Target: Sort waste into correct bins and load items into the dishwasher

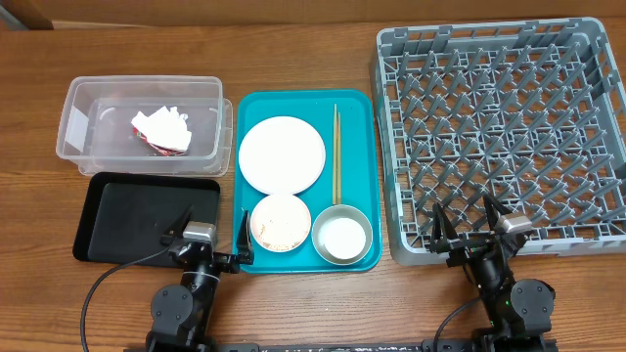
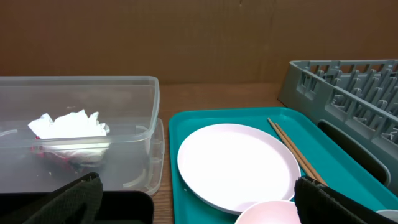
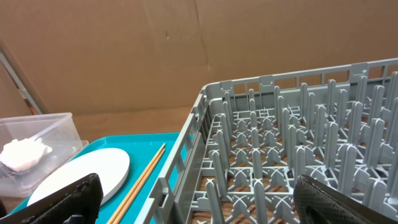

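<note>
Crumpled white paper with a red bit [image 1: 161, 130] lies in the clear tub [image 1: 83, 108]; it also shows in the left wrist view [image 2: 68, 127]. The black tray [image 1: 137, 217] is bare. On the teal tray [image 1: 357, 117] lie the round plate [image 1: 282, 154], chopsticks [image 1: 335, 154], a pink bowl [image 1: 280, 222] with crumbs, and a steel bowl [image 1: 364, 246] with a white cup [image 1: 343, 235] in it. The grey dish rack [image 1: 504, 127] holds nothing. My left gripper [image 1: 209, 233] is open over the gap between the black tray and teal tray. My right gripper [image 1: 467, 230] is open at the rack's near left corner.
Brown cardboard walls stand behind the wooden table in both wrist views. The left wrist view shows the plate [image 2: 236, 163], chopsticks [image 2: 298, 152] and tub [image 2: 124, 99]. The right wrist view shows rack pegs [image 3: 298, 149], chopsticks [image 3: 146, 174] and plate [image 3: 81, 174].
</note>
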